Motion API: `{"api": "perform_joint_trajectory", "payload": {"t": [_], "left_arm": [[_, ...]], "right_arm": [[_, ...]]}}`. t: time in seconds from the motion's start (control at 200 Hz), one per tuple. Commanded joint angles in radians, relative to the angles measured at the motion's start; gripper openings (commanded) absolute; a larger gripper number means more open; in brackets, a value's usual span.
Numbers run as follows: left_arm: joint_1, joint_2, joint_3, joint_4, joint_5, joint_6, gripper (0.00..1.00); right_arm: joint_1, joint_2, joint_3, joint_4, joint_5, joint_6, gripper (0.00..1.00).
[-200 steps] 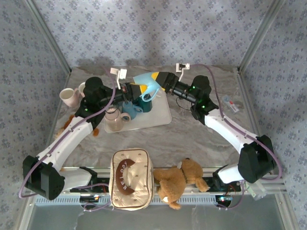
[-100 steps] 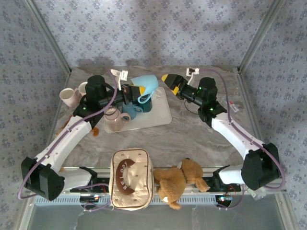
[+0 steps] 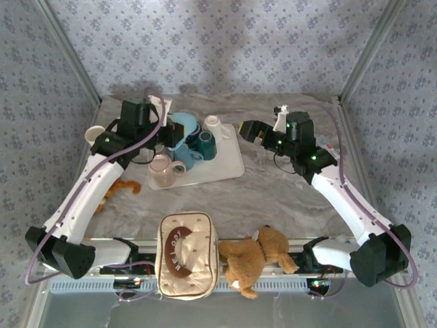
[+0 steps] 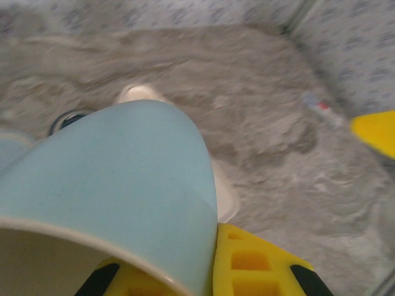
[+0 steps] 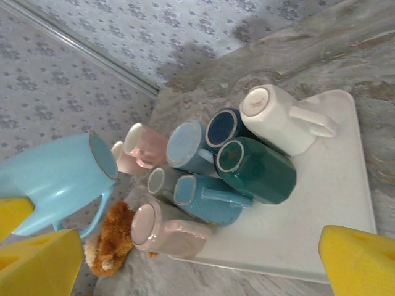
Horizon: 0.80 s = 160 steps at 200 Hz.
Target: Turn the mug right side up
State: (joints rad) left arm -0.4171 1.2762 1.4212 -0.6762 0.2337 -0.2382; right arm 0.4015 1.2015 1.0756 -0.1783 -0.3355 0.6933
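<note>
The light blue ceramic mug (image 3: pixel 183 124) has been released by the right end effector (image 3: pixel 247 130), which is now spread wide and withdrawn over the marbled bench (image 3: pixel 273 195). The mug is pinched at its rim by the left end effector (image 3: pixel 172 134) above the white tray (image 3: pixel 231 165), so righting is judged left to that arm.

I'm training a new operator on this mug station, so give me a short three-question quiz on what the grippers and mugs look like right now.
1. True or false: the right gripper has its fingers shut on something.
2. The left gripper has its fingers shut on a mug. What colour is it? A white, B light blue, C dark green.
3. Fill the gap: the dark green mug sits on a white ____.

Key
1. False: its fingers are open and hold nothing.
2. B.
3. tray.
</note>
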Motion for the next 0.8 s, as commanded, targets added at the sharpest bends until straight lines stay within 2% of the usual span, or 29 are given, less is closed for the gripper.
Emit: {"api": "perform_joint_trajectory", "payload": {"t": [0.0, 0.16, 0.305, 0.46, 0.605, 0.795], "left_arm": [[0.064, 0.001, 0.088, -0.132, -0.165, 0.024, 0.0], [0.196, -0.011, 0.062, -0.177, -0.199, 0.01, 0.0], [0.34, 0.009, 0.034, -0.207, -0.2, 0.036, 0.0], [0.452, 0.053, 0.014, -0.202, -0.188, 0.085, 0.0], [0.506, 0.13, 0.043, -0.234, -0.194, 0.1, 0.0], [0.514, 0.214, 0.02, -0.214, -0.213, 0.051, 0.0]], "right_arm": [[-0.001, 0.015, 0.055, -0.104, 0.006, -0.085, 1.0], [0.003, 0.064, 0.087, -0.146, -0.029, -0.102, 1.0], [0.005, 0.09, 0.1, -0.156, -0.042, -0.106, 1.0], [0.002, 0.097, 0.104, -0.158, -0.037, -0.112, 1.0], [-0.003, 0.108, 0.1, -0.155, -0.04, -0.114, 1.0], [-0.005, 0.12, 0.091, -0.143, -0.048, -0.115, 1.0]]}}
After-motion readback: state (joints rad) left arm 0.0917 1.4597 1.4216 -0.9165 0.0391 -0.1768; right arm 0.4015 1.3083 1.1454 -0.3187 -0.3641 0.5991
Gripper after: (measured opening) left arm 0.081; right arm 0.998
